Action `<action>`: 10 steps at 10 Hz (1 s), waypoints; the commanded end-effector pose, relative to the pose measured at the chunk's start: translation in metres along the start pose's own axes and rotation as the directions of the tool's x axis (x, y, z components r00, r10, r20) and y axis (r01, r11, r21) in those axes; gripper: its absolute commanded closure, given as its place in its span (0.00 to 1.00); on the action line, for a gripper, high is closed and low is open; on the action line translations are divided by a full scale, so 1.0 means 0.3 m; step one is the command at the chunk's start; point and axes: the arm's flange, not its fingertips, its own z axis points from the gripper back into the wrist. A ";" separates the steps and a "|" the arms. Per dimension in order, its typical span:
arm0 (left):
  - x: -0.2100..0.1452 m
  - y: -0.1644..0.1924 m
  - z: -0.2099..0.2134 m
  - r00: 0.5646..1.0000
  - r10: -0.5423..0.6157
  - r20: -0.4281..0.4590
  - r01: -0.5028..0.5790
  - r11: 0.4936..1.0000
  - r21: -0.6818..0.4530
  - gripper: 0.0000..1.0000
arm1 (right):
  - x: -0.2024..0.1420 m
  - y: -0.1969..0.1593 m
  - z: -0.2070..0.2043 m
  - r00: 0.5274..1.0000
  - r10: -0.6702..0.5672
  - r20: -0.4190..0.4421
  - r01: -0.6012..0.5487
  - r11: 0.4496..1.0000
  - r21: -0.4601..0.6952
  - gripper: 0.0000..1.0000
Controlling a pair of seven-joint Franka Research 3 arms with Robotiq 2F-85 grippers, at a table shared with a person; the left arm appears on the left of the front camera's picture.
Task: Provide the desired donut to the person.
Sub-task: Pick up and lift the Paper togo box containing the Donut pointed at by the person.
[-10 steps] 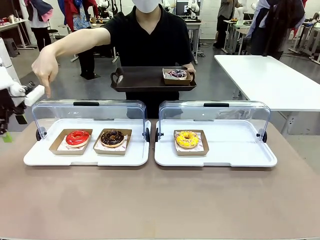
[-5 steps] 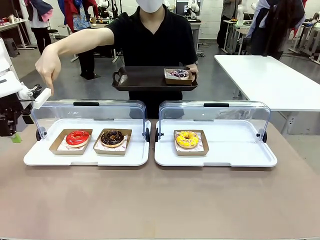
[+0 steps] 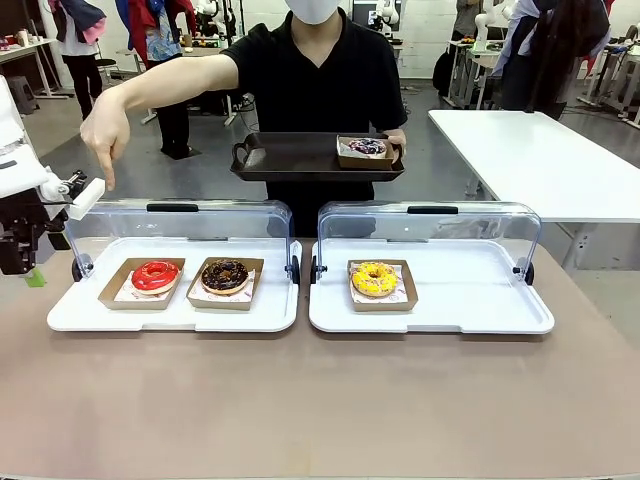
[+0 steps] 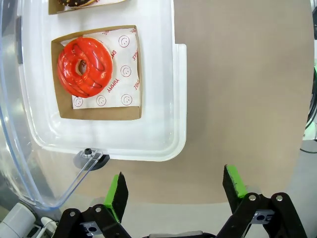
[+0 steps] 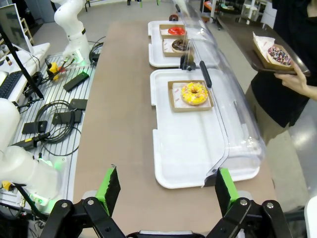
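1. Front view. The person (image 3: 310,80) stood at upper centre behind the table (image 3: 320,410). Their pointing hand (image 3: 104,135) reached to the upper left, index finger aimed downward above the left end of the left display case (image 3: 60,318).
2. The person also held a dark serving tray (image 3: 290,160) level at chest height. A boxed donut with dark icing (image 3: 367,147) sat at its right end.
3. The red donut (image 3: 155,275) lay in a cardboard holder at the left of the left case. The chocolate donut (image 3: 225,275) sat just beside it on the right. The clear lid (image 3: 180,222) stood swung open behind them.
4. The yellow donut (image 3: 374,279) lay alone in the left part of the right display case (image 3: 430,322).
5. Left wrist view. The left gripper (image 4: 174,182) sat at the bottom edge with its fingers spread apart and nothing between them, over bare table beside the case corner. The red donut appeared at upper left.
6. Right wrist view. The right gripper (image 5: 167,176) sat at the bottom edge with its fingers likewise apart and empty. The yellow donut appeared near centre.
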 end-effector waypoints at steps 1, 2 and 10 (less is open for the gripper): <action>0.000 -0.001 -0.002 1.000 0.000 -0.004 0.000 1.000 -0.004 0.00 | -0.002 0.007 -0.003 1.000 0.000 -0.012 0.000 1.000 0.011 0.00; 0.000 -0.001 -0.002 1.000 0.000 -0.004 0.000 1.000 -0.004 0.00 | -0.002 0.007 -0.003 1.000 0.000 -0.012 0.000 1.000 0.011 0.00; 0.144 0.046 -0.189 0.991 -0.137 0.000 0.137 0.990 -0.022 0.00 | -0.002 0.007 -0.003 1.000 0.000 -0.012 0.000 1.000 0.011 0.00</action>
